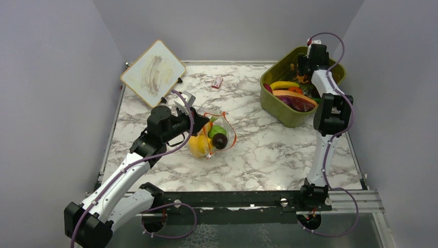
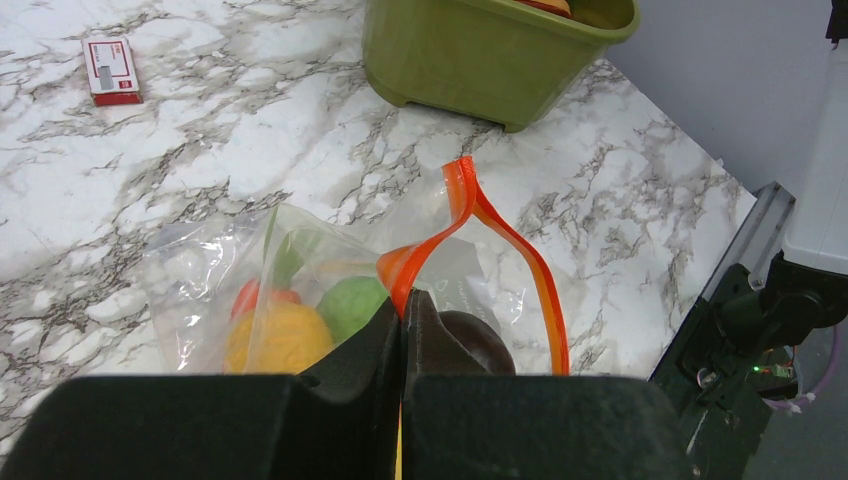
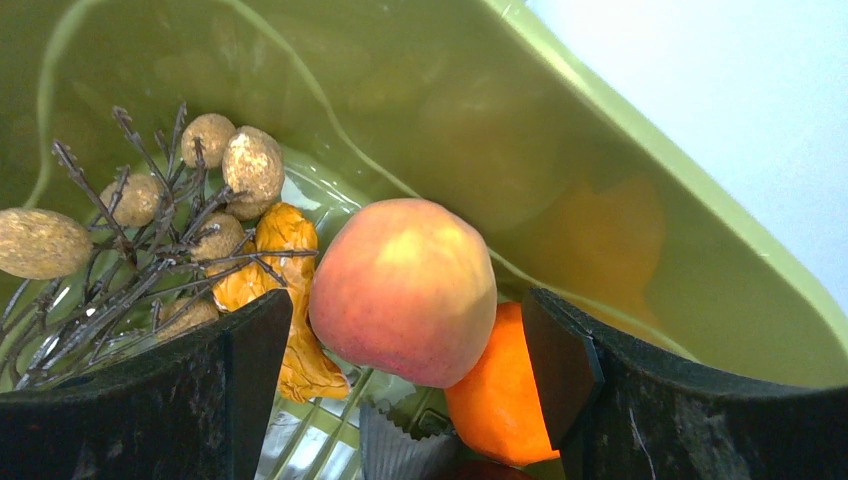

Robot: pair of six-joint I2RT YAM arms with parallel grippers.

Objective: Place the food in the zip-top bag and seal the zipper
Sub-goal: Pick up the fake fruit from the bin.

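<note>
The clear zip-top bag (image 1: 218, 135) lies mid-table with its mouth held up. My left gripper (image 2: 403, 310) is shut on the orange-red zipper (image 2: 520, 255) at the mouth's edge. Inside the bag are yellow (image 2: 280, 338), green (image 2: 350, 303) and dark purple (image 2: 482, 340) food pieces. My right gripper (image 3: 405, 320) is down in the olive-green tub (image 1: 289, 116), open, with its fingers on either side of a peach (image 3: 400, 270). A small gap shows on each side of the peach. An orange piece (image 3: 495, 400) lies beside and below the peach.
The tub also holds a banana (image 1: 284, 84), a twig with brown nuts (image 3: 150, 220) and a crumpled yellow piece (image 3: 285, 270). A red-white packet (image 1: 217, 82) lies near the table's back. A whiteboard (image 1: 153, 73) leans at the back left.
</note>
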